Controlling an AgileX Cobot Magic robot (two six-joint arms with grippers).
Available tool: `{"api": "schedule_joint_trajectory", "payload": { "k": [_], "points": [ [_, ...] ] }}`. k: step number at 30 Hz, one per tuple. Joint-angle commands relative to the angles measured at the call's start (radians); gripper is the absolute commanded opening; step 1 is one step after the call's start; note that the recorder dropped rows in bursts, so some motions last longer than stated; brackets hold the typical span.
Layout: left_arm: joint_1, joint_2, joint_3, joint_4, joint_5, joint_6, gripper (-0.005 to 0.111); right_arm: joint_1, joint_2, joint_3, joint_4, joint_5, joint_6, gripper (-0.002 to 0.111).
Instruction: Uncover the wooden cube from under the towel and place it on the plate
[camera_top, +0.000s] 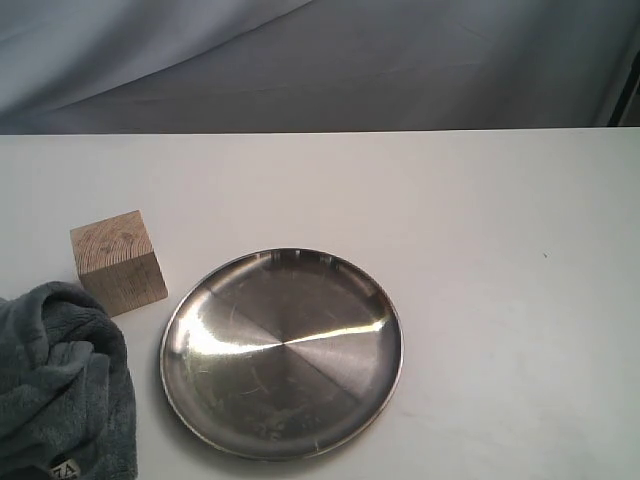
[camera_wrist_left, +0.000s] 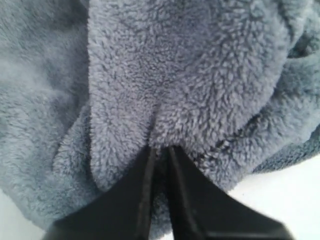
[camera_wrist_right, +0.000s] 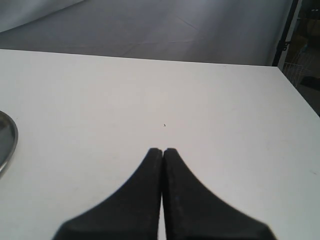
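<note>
By the left edge our cube (camera_top: 118, 262) lies bare, off the plate (camera_top: 282, 352); left gripper (camera_wrist_left: 160, 148) pinches towel (camera_top: 60, 380), right gripper (camera_wrist_right: 162, 150) closed empty.

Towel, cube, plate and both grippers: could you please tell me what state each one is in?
wooden cube: uncovered, resting on the table beside the plate, not on it.
towel: bunched up, off the cube.
plate: empty.
left gripper: shut on a fold of the towel.
right gripper: shut, holding nothing.
</note>
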Motion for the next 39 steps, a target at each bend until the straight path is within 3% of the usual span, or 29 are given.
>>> {"api": "schedule_joint_trajectory", "payload": {
  "k": [1, 6, 10, 15, 21, 25, 30, 34, 36, 39],
  "points": [
    [0.001, 0.004, 0.028, 0.027, -0.002, -0.004, 0.022, 0.001, -0.006, 0.003, 0.004, 0.000, 0.003, 0.000],
    [0.001, 0.002, 0.018, 0.148, -0.002, -0.069, 0.039, 0.001, -0.006, 0.003, 0.004, 0.000, 0.003, 0.000],
    [0.001, 0.002, -0.026, 0.213, 0.014, -0.165, 0.062, 0.001, -0.006, 0.003, 0.004, 0.000, 0.003, 0.000],
    [0.001, 0.002, -0.131, 0.218, 0.174, -0.176, 0.086, 0.001, -0.006, 0.003, 0.004, 0.000, 0.003, 0.000],
    [0.001, 0.002, -0.329, 0.184, 0.359, -0.173, 0.086, 0.001, -0.006, 0.003, 0.004, 0.000, 0.003, 0.000],
    [0.001, 0.002, -0.418, 0.065, 0.311, -0.070, 0.085, 0.001, -0.006, 0.003, 0.004, 0.000, 0.003, 0.000],
    [0.001, 0.002, -0.434, -0.090, 0.065, 0.131, 0.070, 0.001, -0.006, 0.003, 0.004, 0.000, 0.003, 0.000],
    [0.001, 0.004, -0.434, -0.092, -0.091, 0.254, 0.051, 0.001, -0.006, 0.003, 0.004, 0.000, 0.003, 0.000],
    [0.001, 0.004, -0.434, -0.092, -0.181, 0.305, 0.038, 0.001, -0.006, 0.003, 0.004, 0.000, 0.003, 0.000],
    [0.001, 0.025, -0.434, -0.094, -0.282, 0.410, 0.007, 0.001, -0.006, 0.003, 0.004, 0.000, 0.003, 0.000]
  ]
}}
